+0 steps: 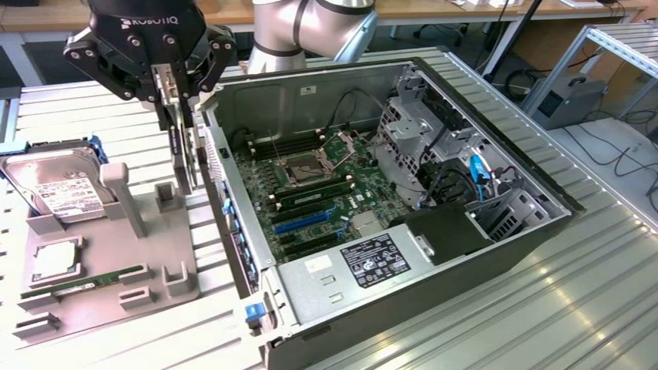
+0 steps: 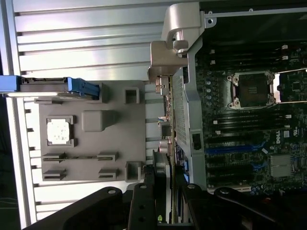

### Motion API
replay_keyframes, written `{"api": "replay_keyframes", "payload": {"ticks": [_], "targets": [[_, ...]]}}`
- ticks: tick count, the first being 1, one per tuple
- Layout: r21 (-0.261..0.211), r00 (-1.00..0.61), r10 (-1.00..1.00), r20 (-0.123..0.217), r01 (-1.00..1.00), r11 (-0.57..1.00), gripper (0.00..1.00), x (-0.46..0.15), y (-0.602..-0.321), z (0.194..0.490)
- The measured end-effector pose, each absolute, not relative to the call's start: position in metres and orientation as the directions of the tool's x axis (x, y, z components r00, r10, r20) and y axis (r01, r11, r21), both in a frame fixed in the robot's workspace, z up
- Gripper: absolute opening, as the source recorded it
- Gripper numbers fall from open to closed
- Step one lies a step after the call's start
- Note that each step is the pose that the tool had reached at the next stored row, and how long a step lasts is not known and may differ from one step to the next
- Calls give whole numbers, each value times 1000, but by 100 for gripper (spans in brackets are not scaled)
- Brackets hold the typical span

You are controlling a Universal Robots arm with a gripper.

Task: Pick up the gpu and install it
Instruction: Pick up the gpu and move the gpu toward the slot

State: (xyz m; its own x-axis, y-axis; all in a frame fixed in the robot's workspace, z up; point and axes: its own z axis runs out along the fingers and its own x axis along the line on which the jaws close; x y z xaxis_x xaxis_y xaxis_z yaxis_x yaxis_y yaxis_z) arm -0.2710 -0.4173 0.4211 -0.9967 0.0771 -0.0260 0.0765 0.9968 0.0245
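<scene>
**GPU in the gripper, out of its holder, not yet in the case**

The gpu [image 1: 182, 150] hangs edge-on with its long side level, its silvery bracket at the end away from the exterior camera. In the wrist view the gpu [image 2: 166, 115] runs straight out from between the fingers, with its plain silvery bracket at the far end, at the top of the view.

The gripper [image 1: 172, 104] is clamped on the card's upper edge, one finger on each flat face. It holds the card over the gap between the grey fixture tray [image 1: 154, 258] and the open case.

The card appears clear of the tray's upright slots, so I judge the pick-up done. The installing is left. The card is outside the case wall, well apart from the motherboard [image 1: 308, 193], and the blue expansion slot [image 1: 298, 221] stands empty.

The other parts lie untouched on the tray:
- the hard drive [image 1: 57, 189] in its blue-edged cradle
- the green memory stick [image 1: 82, 281]
- a square processor [image 1: 57, 260] in its pocket
</scene>
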Motion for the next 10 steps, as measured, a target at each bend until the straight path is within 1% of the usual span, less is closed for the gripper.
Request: {"api": "replay_keyframes", "payload": {"ticks": [10], "targets": [[24, -997, 77, -26, 76, 997, 27, -264, -417, 421]]}}
